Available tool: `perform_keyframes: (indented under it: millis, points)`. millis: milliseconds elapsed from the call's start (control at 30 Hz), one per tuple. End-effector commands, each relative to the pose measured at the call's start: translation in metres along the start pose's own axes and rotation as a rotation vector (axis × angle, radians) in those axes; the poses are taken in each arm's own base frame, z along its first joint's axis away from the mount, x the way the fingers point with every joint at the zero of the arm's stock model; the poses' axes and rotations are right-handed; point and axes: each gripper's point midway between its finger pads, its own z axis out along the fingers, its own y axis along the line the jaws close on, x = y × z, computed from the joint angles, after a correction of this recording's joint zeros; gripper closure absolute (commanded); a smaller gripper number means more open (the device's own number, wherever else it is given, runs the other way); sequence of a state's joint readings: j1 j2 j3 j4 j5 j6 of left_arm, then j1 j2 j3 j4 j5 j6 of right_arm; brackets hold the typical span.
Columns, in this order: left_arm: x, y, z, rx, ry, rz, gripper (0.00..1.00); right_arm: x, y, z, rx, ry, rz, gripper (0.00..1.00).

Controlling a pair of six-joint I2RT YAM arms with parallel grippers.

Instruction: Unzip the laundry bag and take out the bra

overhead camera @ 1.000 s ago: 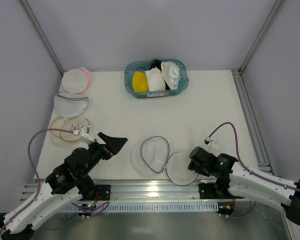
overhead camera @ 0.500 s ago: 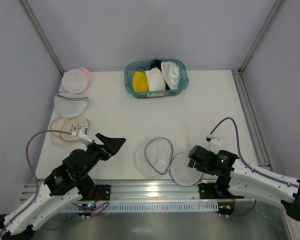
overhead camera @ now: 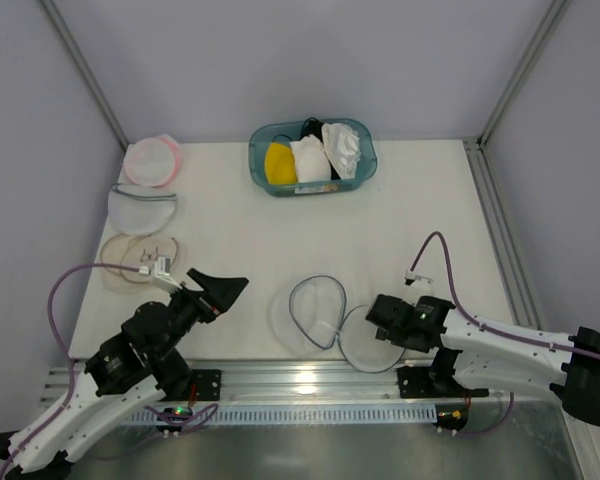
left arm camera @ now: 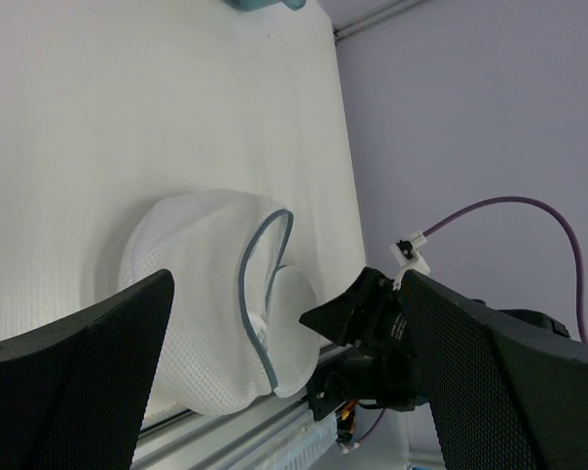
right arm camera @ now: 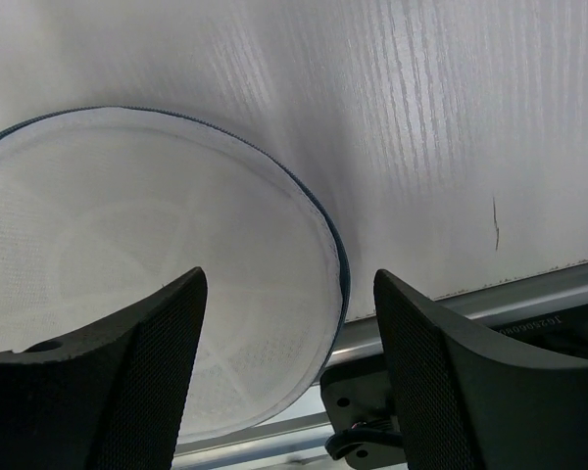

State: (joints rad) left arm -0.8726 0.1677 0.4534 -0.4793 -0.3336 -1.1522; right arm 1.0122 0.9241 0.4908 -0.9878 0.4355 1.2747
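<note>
The laundry bag lies unzipped near the table's front edge, its two mesh halves spread side by side: the left half point(overhead camera: 313, 305) and the right half point(overhead camera: 363, 343). Its grey-blue rim shows in the left wrist view point(left arm camera: 253, 284) and the right wrist view point(right arm camera: 335, 264). No garment shows inside it. The bra point(overhead camera: 342, 147), white and crumpled, lies at the right end of the teal basket point(overhead camera: 257, 160). My left gripper point(overhead camera: 225, 288) is open and empty, left of the bag point(left arm camera: 286, 284). My right gripper point(overhead camera: 378, 318) is open and empty just above the bag's right half point(right arm camera: 289, 284).
The basket at the back also holds a yellow garment point(overhead camera: 279, 163) and a smooth white pad point(overhead camera: 310, 158). At the left edge lie a pink-rimmed pouch point(overhead camera: 151, 160), another white mesh pouch point(overhead camera: 142, 207) and a beige-rimmed pouch point(overhead camera: 138, 260). The metal rail point(overhead camera: 300, 378) runs along the front.
My right gripper has moved a little left over the bag's right half. My left arm has barely moved. The bag has barely shifted.
</note>
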Motion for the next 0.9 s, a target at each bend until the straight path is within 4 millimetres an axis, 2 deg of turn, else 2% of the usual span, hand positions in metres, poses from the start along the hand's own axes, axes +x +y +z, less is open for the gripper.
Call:
perform_keyframes:
  millis: [0,100,167,200,233,333,400,500,700,800,867]
  points:
    - [-0.004,0.003,0.0,-0.006,-0.025,-0.01,0.0,-0.016,0.004,-0.011,0.027,-0.067,0.04,0.27]
    - [-0.004,0.004,-0.002,-0.001,-0.028,-0.01,0.01,-0.009,0.006,-0.007,0.03,-0.048,0.062,0.27]
    - [-0.004,0.006,-0.003,-0.001,-0.031,-0.011,0.01,0.003,0.006,0.004,0.008,-0.017,0.072,0.31]
    - [-0.005,0.007,-0.004,-0.002,-0.034,-0.011,0.01,0.006,0.019,0.007,-0.048,-0.005,0.095,0.34]
    - [-0.005,0.007,-0.005,-0.002,-0.034,-0.012,0.01,0.011,0.019,0.01,-0.055,0.014,0.099,0.4]
    - [-0.007,0.009,-0.009,0.001,-0.042,-0.022,0.01,0.012,0.024,0.008,-0.075,0.015,0.113,0.43]
    - [-0.009,0.01,-0.013,0.004,-0.052,-0.029,0.0,0.012,0.021,0.008,-0.054,0.016,0.099,0.43]
    - [-0.012,0.01,-0.017,0.006,-0.063,-0.035,0.01,0.01,0.017,0.006,-0.027,0.012,0.085,0.32]
    - [-0.013,0.011,-0.019,0.008,-0.064,-0.039,0.01,-0.002,0.014,-0.002,-0.004,-0.035,0.081,0.3]
    - [-0.013,0.012,-0.019,0.003,-0.067,-0.036,0.01,0.008,0.02,0.005,-0.043,0.0,0.089,0.37]
    - [-0.012,0.014,-0.019,-0.003,-0.064,-0.034,0.01,0.012,0.024,0.008,-0.06,0.009,0.094,0.46]
